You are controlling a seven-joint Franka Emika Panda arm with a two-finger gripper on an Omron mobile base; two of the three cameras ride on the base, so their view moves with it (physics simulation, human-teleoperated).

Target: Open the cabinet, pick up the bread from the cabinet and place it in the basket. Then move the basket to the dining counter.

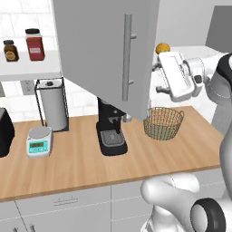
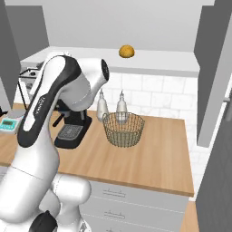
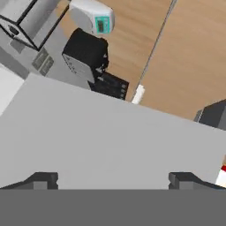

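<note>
You can see the gripper's fingers in the left base view, just right of the swung-open cabinet door, which covers the top of the coffee machine. That door's upper edge runs out of the picture. The robot arm hides the upper part of the coffee machine in the right base view, and the scale is cut by the left edge there. Labels on the two jars are too small to read, and so is the scale's display
</note>
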